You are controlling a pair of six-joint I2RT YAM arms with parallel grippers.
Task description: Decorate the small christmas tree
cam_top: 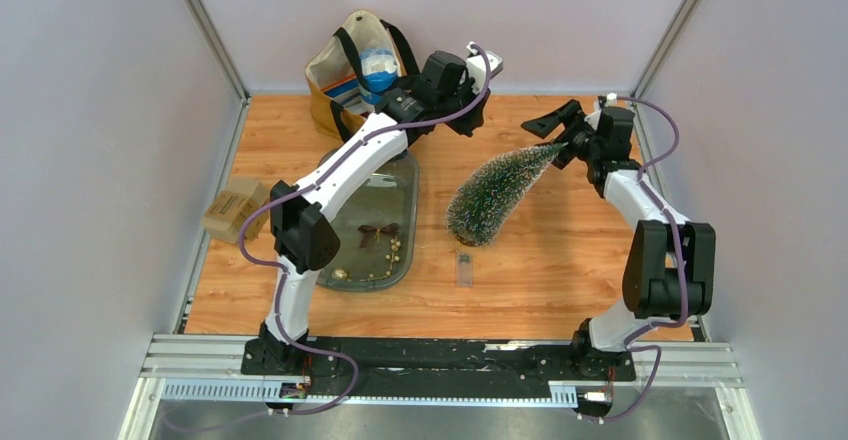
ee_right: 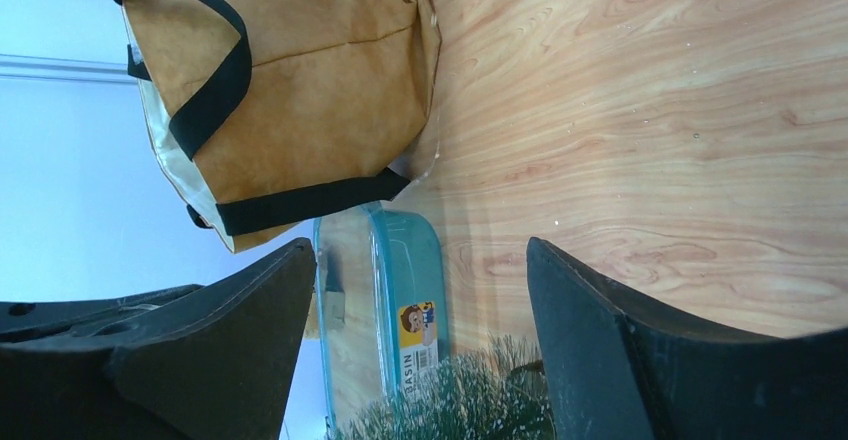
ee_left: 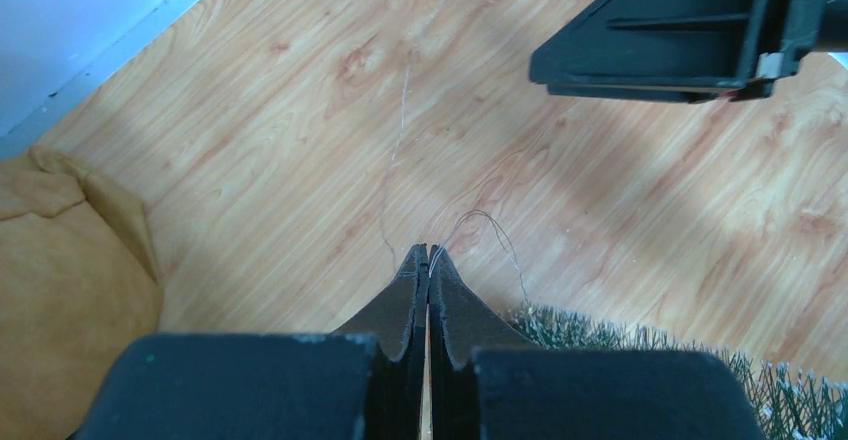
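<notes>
The small christmas tree point(cam_top: 495, 195) stands on the wooden table with its base toward the middle and its tip leaning to the right. My right gripper point(cam_top: 548, 140) stands open just past the tip; in the right wrist view its fingers point(ee_right: 590, 340) are wide apart, with the frosted needles point(ee_right: 480, 400) seen between them and not pinched. My left gripper point(cam_top: 467, 123) hangs over the back of the table. Its jaws point(ee_left: 428, 250) are shut on a thin wire point(ee_left: 490, 222) that loops down into the tree's needles point(ee_left: 600, 332).
A clear tray point(cam_top: 405, 175) holding small ornaments sits under the left arm. A brown bag point(cam_top: 345, 70) with black handles stands at the back left. A small cardboard box point(cam_top: 235, 208) lies on the table at its left edge. A small flat item point(cam_top: 463, 268) lies near the tree's base.
</notes>
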